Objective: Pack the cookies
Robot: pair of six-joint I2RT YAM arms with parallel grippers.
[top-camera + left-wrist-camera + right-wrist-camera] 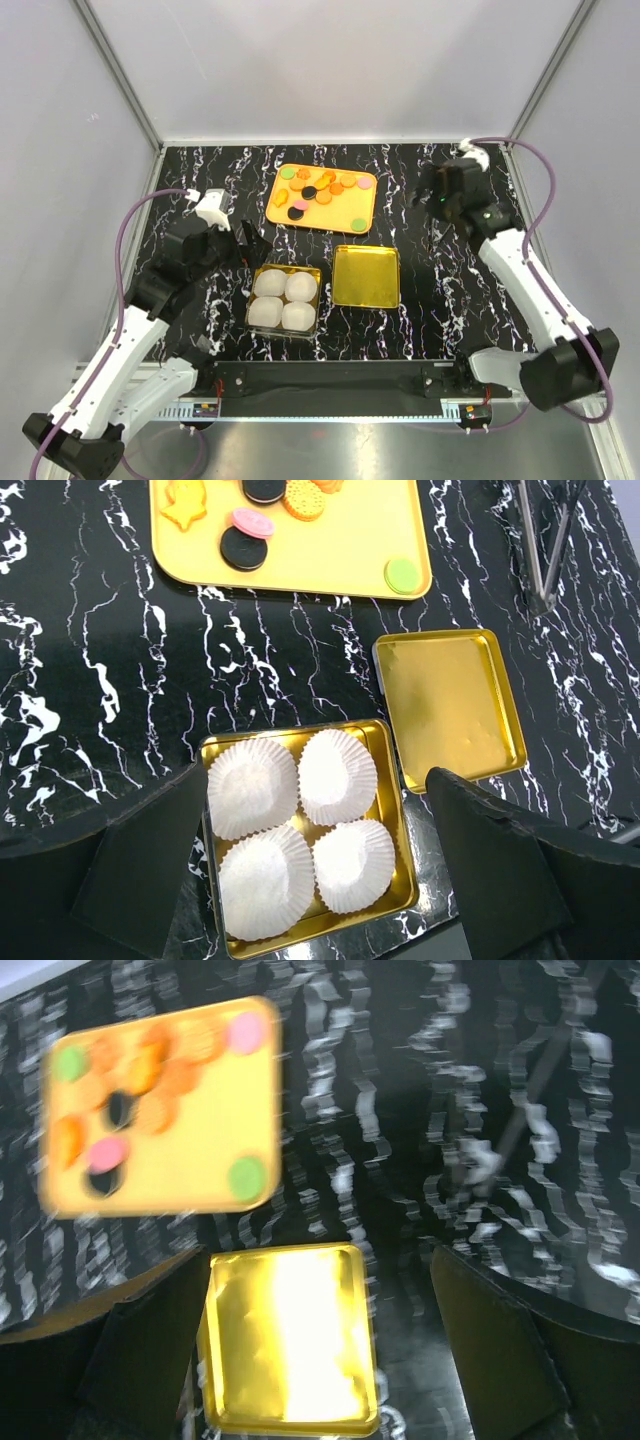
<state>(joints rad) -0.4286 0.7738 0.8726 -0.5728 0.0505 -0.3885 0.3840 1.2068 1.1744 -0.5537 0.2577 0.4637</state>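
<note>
Roughly a dozen cookies (325, 197) lie on the orange tray (330, 216), at 12 o'clock from the gold tin (285, 267), which holds four white paper cups (269, 284). A gold lid (366, 276) lies just beside the tin at 3 o'clock. The left gripper (247, 240), at the tin's 10 o'clock, and the right gripper (432, 192), at the tray's 3 o'clock, both gape wide, empty.

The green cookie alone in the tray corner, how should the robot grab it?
Pinch the green cookie across its round edge, coming straight down from above. It lies flat on the tray, so there is probably no way to get under it. No other cookie touches it, and the bare tray beside it leaves room to pinch.
</note>
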